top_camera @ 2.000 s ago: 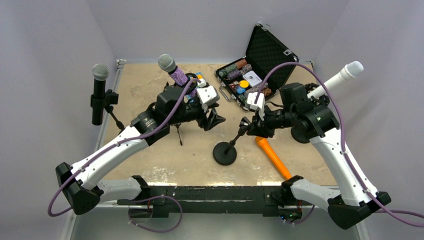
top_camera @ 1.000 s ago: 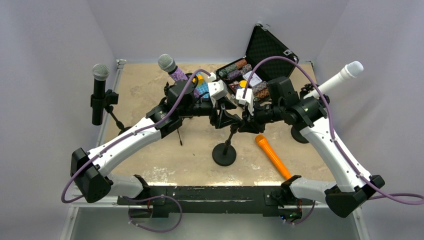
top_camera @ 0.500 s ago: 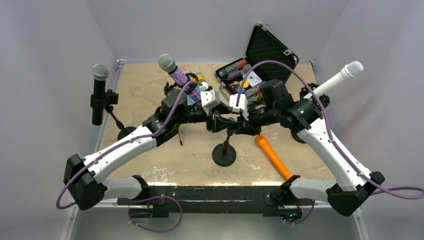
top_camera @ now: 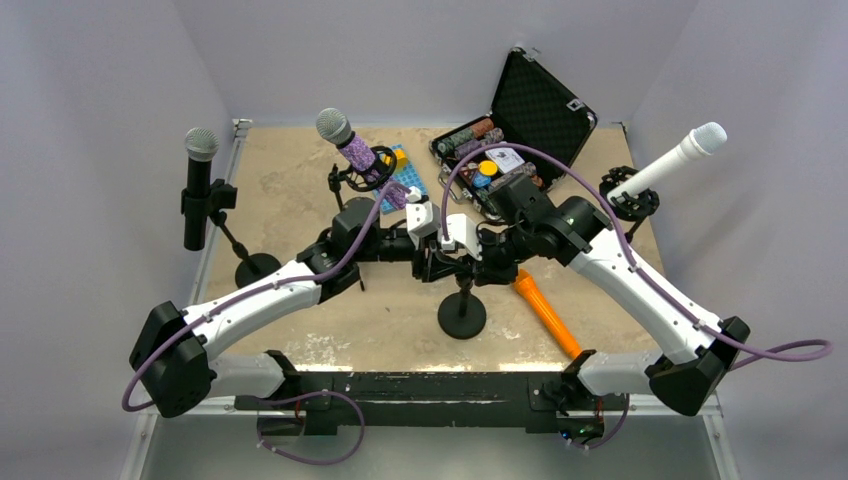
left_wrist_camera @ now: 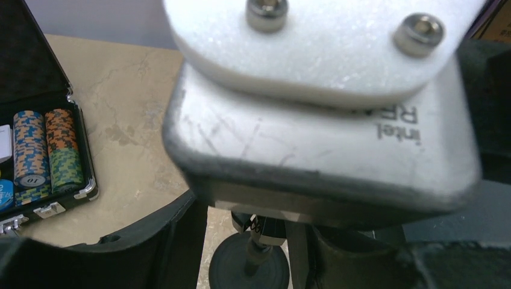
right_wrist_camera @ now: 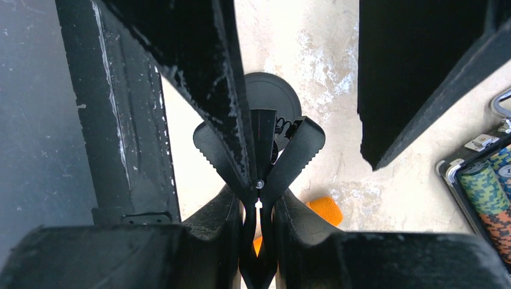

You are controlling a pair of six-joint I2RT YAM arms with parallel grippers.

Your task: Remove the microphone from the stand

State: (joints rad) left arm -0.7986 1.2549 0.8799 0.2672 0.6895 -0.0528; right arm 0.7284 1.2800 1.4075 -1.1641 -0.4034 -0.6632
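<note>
Clamping the clip atop the stand, the right gripper is seen closed | left gripper is held open near the stand's clip | orange microphone is found flat on the desk, just right of the stand's base | risk: stand could be tipped onto it if pulled high.

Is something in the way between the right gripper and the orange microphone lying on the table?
Nothing visible lies between them. The orange microphone rests flat on the table beside the middle stand, close to the right gripper. That gripper is shut on the stand's clip, though.
</note>
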